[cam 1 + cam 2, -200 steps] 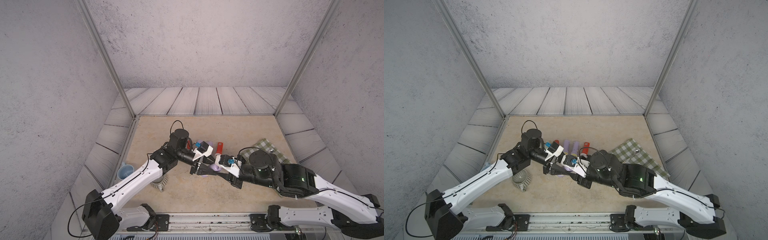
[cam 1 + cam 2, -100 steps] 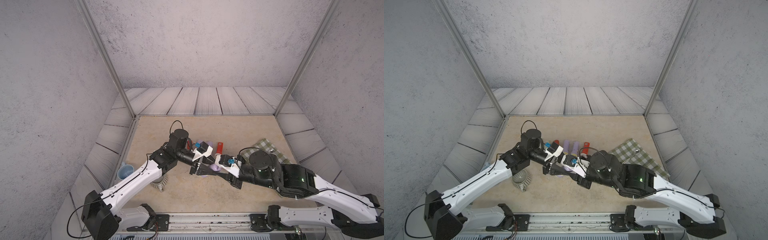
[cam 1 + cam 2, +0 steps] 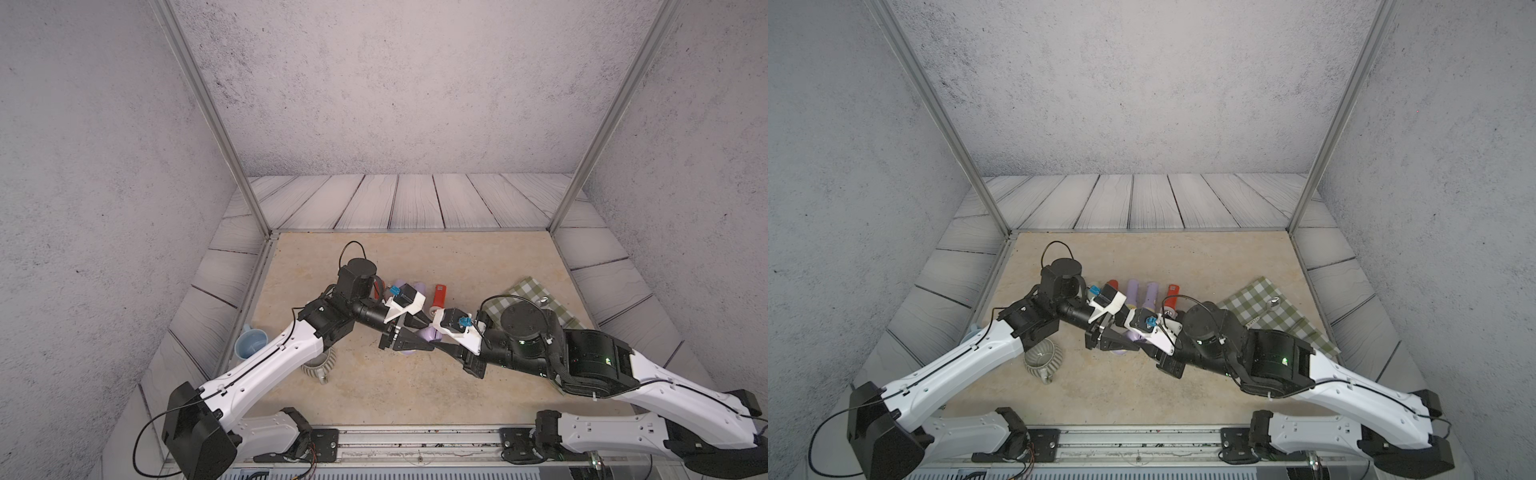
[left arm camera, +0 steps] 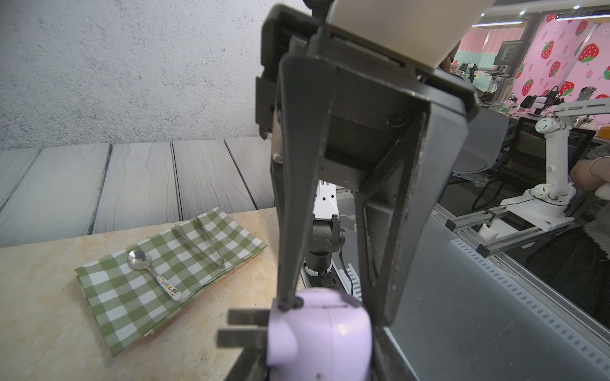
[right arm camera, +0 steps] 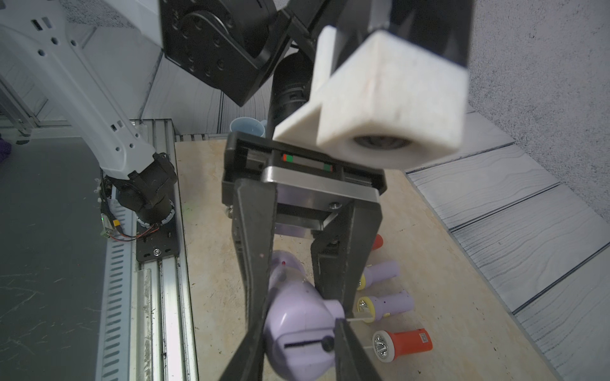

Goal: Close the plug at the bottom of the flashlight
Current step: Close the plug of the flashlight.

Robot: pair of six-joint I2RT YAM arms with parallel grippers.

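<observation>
Lilac flashlight (image 4: 317,330) in left tool (image 5: 297,311)

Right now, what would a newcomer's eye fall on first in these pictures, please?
At the centre of the table, the left tool clamps a lilac flashlight, the right tool flanks it too, and two grey prongs stick out of it. To the robot's right lies a green checked cloth with a spoon and tongs.

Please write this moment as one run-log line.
left gripper: shut on purple flashlight | right gripper: jaws beside its plug end, grip unclear | plug: prongs out
</observation>
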